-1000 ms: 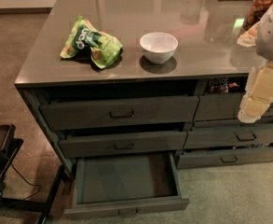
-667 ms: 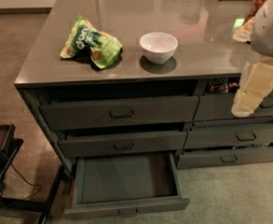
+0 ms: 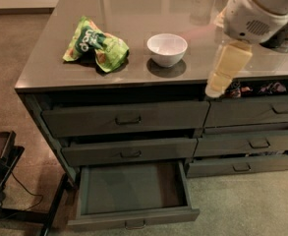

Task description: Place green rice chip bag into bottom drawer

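The tool (image 3: 221, 75) hangs at the bench's (image 3: 133, 4) right front edge; it is fully open. The green rice chip bag (image 3: 94, 43) lies well apart, leftward; the bottom drawer (image 3: 133, 215) is open. Approach step, I'd say: it must cross left.

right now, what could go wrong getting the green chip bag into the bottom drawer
1. The gripper hangs at the counter's front edge, right of the white bowl. The bowl stands between it and the green rice chip bag, so a straight reach could knock the bowl.
2. The bag is crumpled foil and may slip from a grasp.
3. The bottom drawer is open but sits low, so a bag released from high up could miss it.
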Controlling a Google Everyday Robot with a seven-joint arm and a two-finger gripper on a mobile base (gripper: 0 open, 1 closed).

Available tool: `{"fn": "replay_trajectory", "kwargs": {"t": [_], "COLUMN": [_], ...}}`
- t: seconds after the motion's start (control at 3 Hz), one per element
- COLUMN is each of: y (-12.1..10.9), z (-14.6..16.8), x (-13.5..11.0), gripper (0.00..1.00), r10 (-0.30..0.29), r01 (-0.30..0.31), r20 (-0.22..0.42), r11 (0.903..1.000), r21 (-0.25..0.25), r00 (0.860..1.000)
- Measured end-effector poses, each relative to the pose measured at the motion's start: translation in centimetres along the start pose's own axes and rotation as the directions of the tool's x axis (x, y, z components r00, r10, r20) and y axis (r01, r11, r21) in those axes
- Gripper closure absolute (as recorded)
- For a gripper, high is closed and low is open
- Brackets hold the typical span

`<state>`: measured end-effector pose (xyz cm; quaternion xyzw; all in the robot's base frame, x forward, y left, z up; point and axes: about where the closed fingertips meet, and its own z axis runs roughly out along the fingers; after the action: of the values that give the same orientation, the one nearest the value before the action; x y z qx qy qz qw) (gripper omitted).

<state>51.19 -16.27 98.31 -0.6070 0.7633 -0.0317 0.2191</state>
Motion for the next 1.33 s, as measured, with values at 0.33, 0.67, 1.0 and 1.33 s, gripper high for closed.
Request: {"fn": "replay_trajectory", "kwargs": {"t": [0.33,0.67,1.0,1.33], "y": [-3.2,-6.4,-6.4,-6.5], "z": [2.8,6.3,6.3,6.4], "x": [-4.0,-9.1,-9.1,-9.3], "gripper": [0.0,0.0,0.0,0.0], "r10": [0.012,0.033,0.033,0.037], "r01": [-0.013,-0.041,-0.041,-0.046], "r20": [0.047,0.087,0.087,0.095], "r11": [0.9994,0.995,0.995,0.9945], "r21": [0.033,0.091,0.091,0.094], "r00": [0.999,0.996,0.996,0.995]}}
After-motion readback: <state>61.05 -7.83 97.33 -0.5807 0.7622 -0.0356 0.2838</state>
